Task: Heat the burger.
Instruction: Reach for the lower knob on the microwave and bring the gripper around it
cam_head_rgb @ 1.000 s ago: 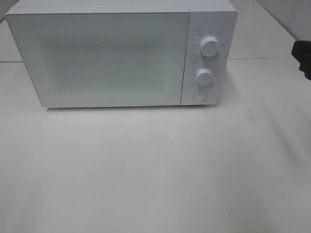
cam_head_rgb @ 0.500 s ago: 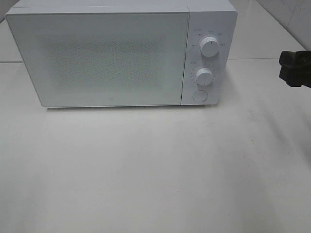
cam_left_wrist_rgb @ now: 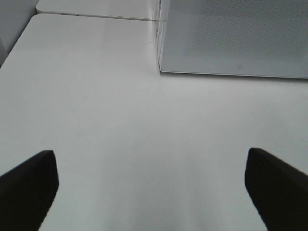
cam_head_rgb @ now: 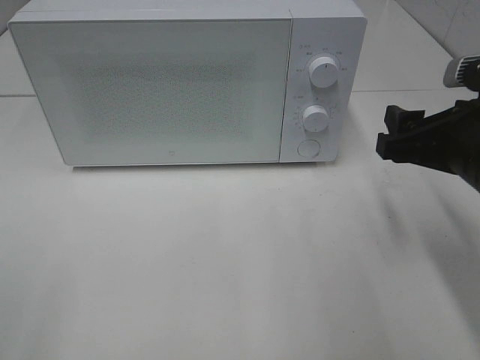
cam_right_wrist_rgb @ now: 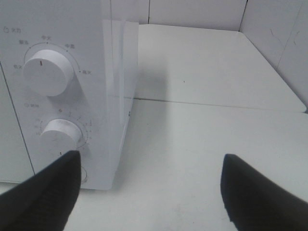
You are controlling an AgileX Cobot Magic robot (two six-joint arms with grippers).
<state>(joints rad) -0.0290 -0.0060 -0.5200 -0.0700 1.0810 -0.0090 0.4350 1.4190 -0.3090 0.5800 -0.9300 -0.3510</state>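
The burger is out of view; the white microwave (cam_head_rgb: 150, 82) stands with its door shut and its frosted window shows nothing inside. My right gripper (cam_head_rgb: 386, 136) hovers open just right of the microwave's control panel, level with the lower knob (cam_head_rgb: 316, 118). In the right wrist view the right gripper (cam_right_wrist_rgb: 149, 192) has nothing between its fingers, and the microwave's side (cam_right_wrist_rgb: 115, 72) and lower knob (cam_right_wrist_rgb: 60, 134) are close ahead. My left gripper (cam_left_wrist_rgb: 151, 192) is open and empty over bare table, short of the microwave's front corner (cam_left_wrist_rgb: 161, 67). It does not show in the exterior high view.
The control panel carries an upper knob (cam_head_rgb: 324, 72) and a round button (cam_head_rgb: 307, 148) under the lower knob. The white table (cam_head_rgb: 225, 262) stretches in front of the microwave. A tiled wall (cam_right_wrist_rgb: 284, 29) closes off the far right.
My right gripper has come in from the right edge, moving left and a little lower toward the control panel. The microwave has stayed put.
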